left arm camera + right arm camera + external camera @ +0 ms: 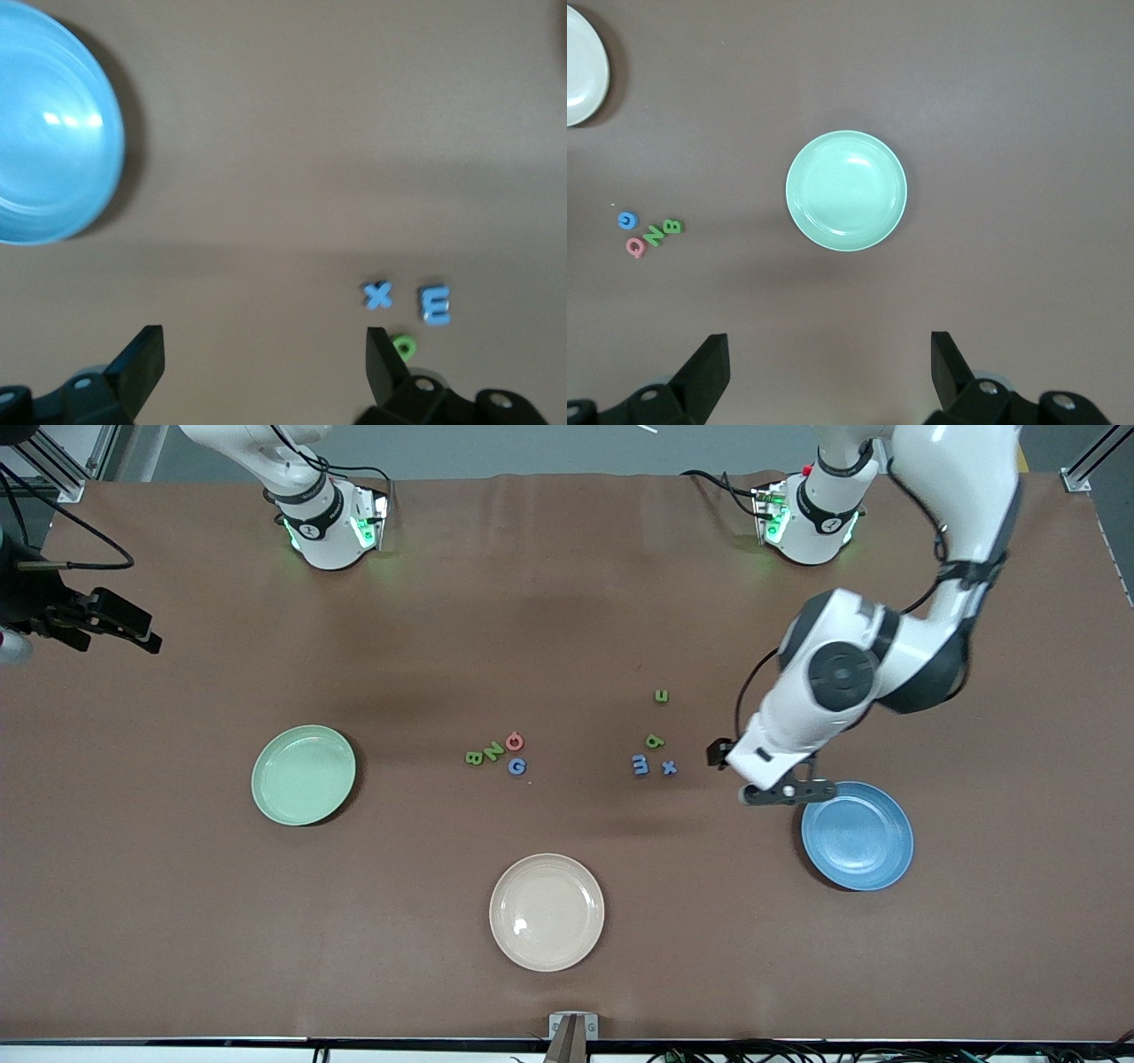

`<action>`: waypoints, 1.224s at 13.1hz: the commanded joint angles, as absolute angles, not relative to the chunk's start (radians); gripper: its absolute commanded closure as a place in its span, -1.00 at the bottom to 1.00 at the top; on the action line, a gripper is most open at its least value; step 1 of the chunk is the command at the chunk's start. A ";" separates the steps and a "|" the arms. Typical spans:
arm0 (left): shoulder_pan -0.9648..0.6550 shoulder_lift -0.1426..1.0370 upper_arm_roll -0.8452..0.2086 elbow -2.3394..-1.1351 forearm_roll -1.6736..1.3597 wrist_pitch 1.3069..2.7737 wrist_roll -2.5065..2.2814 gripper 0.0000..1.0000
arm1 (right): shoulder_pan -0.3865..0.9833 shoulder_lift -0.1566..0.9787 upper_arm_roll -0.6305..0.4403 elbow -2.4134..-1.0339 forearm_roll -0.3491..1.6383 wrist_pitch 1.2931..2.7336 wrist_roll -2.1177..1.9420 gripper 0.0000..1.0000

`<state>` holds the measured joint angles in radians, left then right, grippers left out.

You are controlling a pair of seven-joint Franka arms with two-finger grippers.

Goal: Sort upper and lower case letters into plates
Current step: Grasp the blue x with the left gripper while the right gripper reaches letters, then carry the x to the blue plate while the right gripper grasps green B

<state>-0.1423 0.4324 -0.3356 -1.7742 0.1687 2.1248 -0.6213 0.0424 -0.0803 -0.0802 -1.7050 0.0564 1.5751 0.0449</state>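
Letters lie in two loose clusters at mid-table, with bare brown cloth all round them; toward the right arm's end stands the mint green plate (pixel 303 774), nothing in it; beside it lie the green B (pixel 474 758), green N (pixel 493 750), red Q (pixel 515 740) and blue G (pixel 517 766), close together; the cream plate (pixel 547 911), nearer the front camera, holds nothing; toward the left arm's end lie the blue m (pixel 640 764), blue x (pixel 669 767) and two small green letters (pixel 655 740); the blue plate (pixel 858 835) is bare too. The right gripper (pixel 829 376) hangs high over the cloth near the mint plate, fingers spread, holding nothing; the left gripper (pixel 784 791) hovers at the blue plate's rim, fingers (pixel 142 361) spread and empty, the x and m just beside one fingertip.
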 commanded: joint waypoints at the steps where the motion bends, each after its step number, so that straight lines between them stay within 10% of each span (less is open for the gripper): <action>1: -0.182 0.511 -0.334 -1.770 0.212 2.204 -0.760 -0.98 | 0.032 0.125 -0.087 -1.625 0.068 1.595 0.040 -1.00; 11: -0.229 0.676 -0.333 -1.810 0.212 2.395 -0.913 -0.54 | 0.245 0.224 -0.081 -1.849 0.057 1.950 0.775 -1.00; 16: -0.229 0.678 -0.334 -1.833 0.212 2.395 -0.914 0.25 | 0.431 0.355 -0.081 -2.014 0.057 2.340 1.153 -1.00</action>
